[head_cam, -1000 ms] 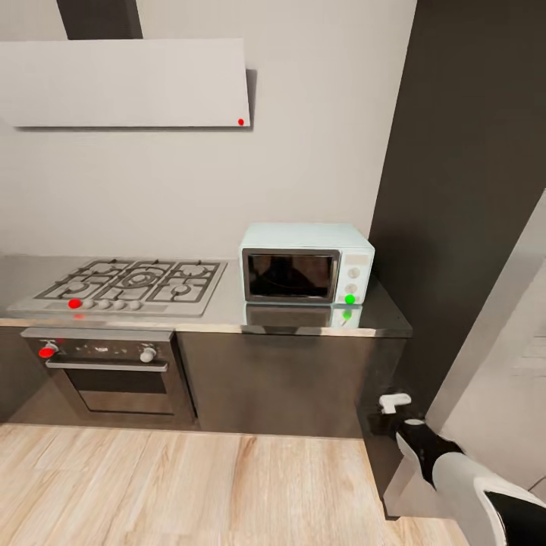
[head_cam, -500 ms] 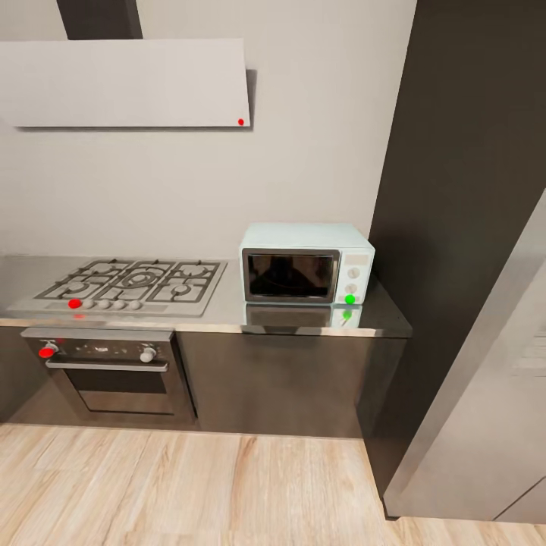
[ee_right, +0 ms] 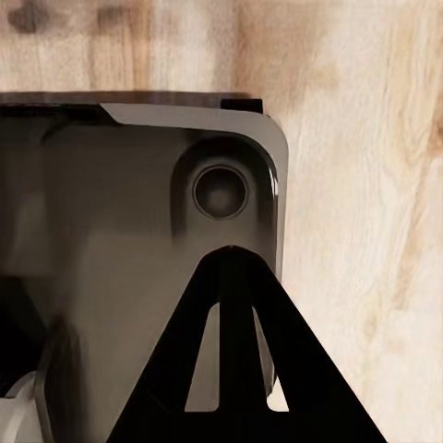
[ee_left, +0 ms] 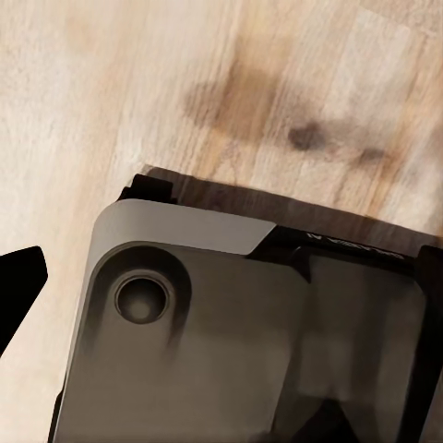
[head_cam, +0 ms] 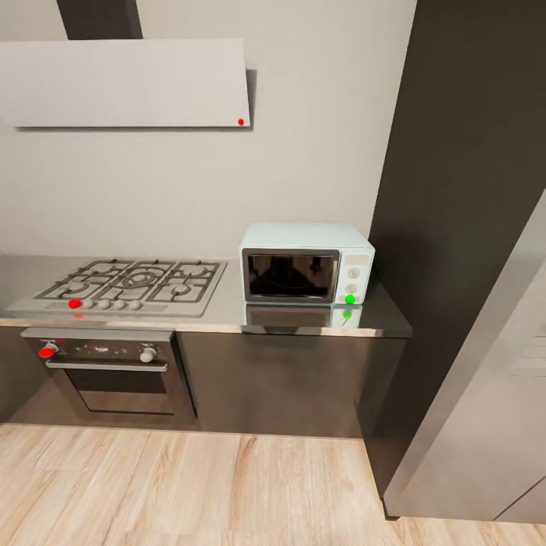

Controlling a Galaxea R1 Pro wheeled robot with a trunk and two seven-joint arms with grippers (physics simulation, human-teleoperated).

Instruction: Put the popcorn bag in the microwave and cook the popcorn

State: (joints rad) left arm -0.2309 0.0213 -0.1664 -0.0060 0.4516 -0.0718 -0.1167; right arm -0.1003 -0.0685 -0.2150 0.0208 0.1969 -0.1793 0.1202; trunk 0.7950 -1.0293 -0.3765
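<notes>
- The popcorn bag cannot be placed from these pictures; the stretch of countertop (head_cam: 303,322) seen from the head camera carries a microwave and a gas hob, with no sack among them.
- Judging from the task alone, a popcorn bag should be light, soft and easily crushed, so a gentle pinch across its rolled rim would likely hold it best.
- The microwave (head_cam: 306,263) is a small pale blue box with rounded corners, a dark glossy glass door that is closed, and a white panel with two knobs and a green dot.
- The countertop is grey, smooth and slightly mirror-like; it shows the microwave's reflection.
- The gas hob (head_cam: 125,284) has dark metal grates and a row of small knobs; below it sits a built-in oven (head_cam: 110,371) with a steel handle.
- Both wrist cameras point down at the robot's own dark grey base (ee_left: 231,341) over a pale wood-plank floor (head_cam: 189,485).
- The right gripper (ee_right: 235,346) appears as a dark triangular shape, the left as a dark edge; I cannot tell whether either is open or closed.
</notes>
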